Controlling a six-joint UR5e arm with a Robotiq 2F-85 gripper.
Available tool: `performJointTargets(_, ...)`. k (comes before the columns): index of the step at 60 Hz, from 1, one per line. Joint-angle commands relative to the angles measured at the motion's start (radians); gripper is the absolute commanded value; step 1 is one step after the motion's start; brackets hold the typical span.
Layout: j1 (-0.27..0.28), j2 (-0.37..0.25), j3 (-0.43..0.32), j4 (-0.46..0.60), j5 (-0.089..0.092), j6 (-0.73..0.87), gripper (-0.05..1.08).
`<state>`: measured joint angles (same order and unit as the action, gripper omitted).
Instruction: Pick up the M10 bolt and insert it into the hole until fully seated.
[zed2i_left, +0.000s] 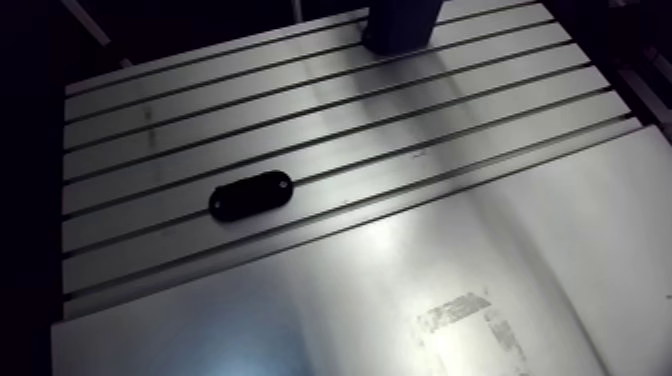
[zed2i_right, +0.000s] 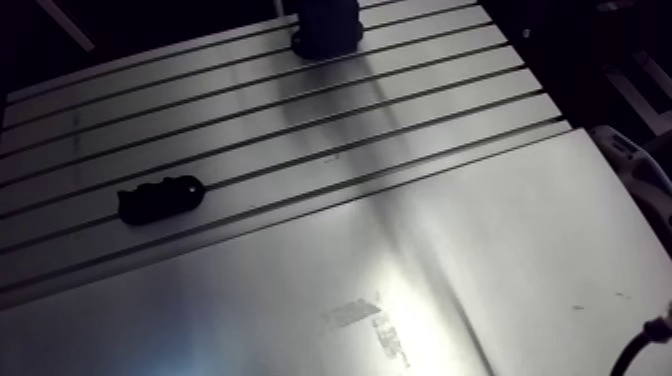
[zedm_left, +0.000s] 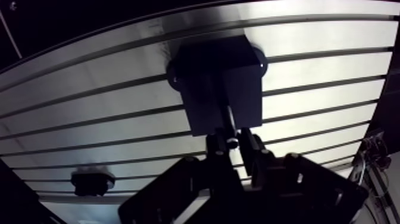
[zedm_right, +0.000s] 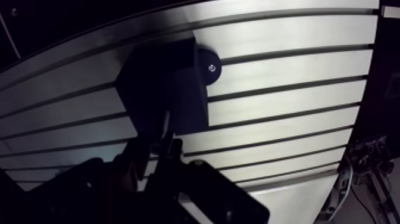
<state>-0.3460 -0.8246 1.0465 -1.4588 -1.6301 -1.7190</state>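
Dark hand (zedm_left: 233, 140) grips slim bolt (zedm_left: 227, 118) at boxy matte-black block (zedm_left: 214, 71)

No legible text (worn marking (zed2i_left: 468, 318) unreadable)

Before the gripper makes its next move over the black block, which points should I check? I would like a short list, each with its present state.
1. Gripper lined up with the black block: ok, the block lies straight ahead of it in the wrist view.
2. Bolt in the gripper: cannot tell. A thin pale rod shows between gripper and block, too dim to name.
3. Hole in the block visible: cannot tell, the block's face is all dark.
4. Block fastened down: cannot tell. A round foot with a screw shows at its side.
5. Black oval plate out of the way: ok, it lies well apart from the block.
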Motion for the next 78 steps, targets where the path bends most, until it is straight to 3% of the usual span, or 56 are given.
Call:
performJointTargets(1,0.001,0.0,-0.001,-0.001,0.0,-0.001,1.07)
performJointTargets(78,0.002,0.006,-0.003,-0.001,0.0,0.0,1.07)
